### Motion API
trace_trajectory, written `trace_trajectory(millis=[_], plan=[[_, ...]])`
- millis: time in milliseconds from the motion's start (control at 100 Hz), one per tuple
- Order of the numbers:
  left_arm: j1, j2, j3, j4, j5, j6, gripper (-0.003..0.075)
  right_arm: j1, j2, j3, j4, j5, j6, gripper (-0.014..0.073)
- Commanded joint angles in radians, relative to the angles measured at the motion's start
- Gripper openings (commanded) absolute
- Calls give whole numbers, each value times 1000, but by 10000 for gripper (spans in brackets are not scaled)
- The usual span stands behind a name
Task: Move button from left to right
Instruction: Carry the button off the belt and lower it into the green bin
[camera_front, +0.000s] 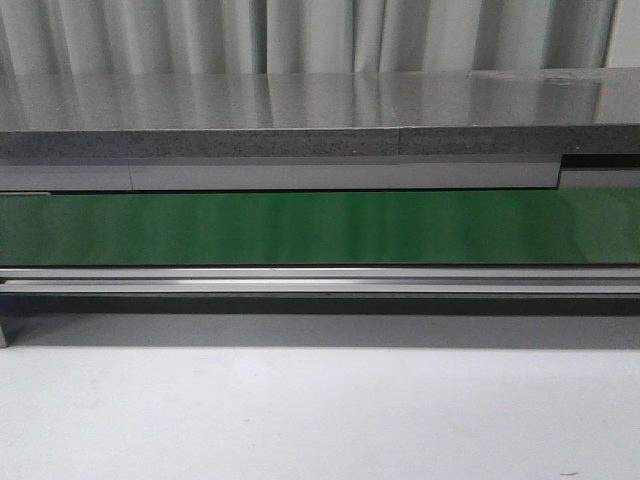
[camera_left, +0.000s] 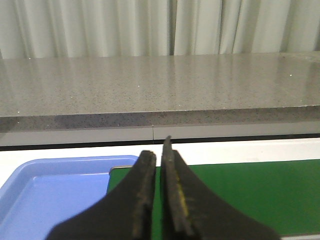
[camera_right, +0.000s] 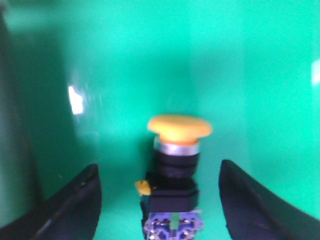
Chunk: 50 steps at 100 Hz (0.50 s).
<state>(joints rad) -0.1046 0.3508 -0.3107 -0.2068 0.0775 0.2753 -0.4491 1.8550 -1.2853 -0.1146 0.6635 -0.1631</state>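
green belt (camera_right: 125, 60) carries the button (camera_right: 175, 170) between the wide-open right tool (camera_right: 160, 200), untouched.

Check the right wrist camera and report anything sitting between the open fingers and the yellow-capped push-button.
Nothing visible does. The yellow-capped black push-button lies on the green belt between the right gripper's two spread fingers, with only bare belt showing in the gaps on both sides.

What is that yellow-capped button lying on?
The button rests on the green belt, between the open right gripper fingers. The belt directly beneath its black body is covered, so unseen.
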Motion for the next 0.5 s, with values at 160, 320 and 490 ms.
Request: trace_trajectory(millis=[160, 320, 490], plan=[[-8, 4, -28, -9, -86, -1, 5, 7, -188, -33, 94, -119, 17, 475], [-8, 4, -28, -9, -86, -1, 5, 65, -247, -32, 140, -151, 17, 475], [-8, 4, -28, -9, -86, -1, 5, 180, -302, -28, 168, -166, 17, 475]])
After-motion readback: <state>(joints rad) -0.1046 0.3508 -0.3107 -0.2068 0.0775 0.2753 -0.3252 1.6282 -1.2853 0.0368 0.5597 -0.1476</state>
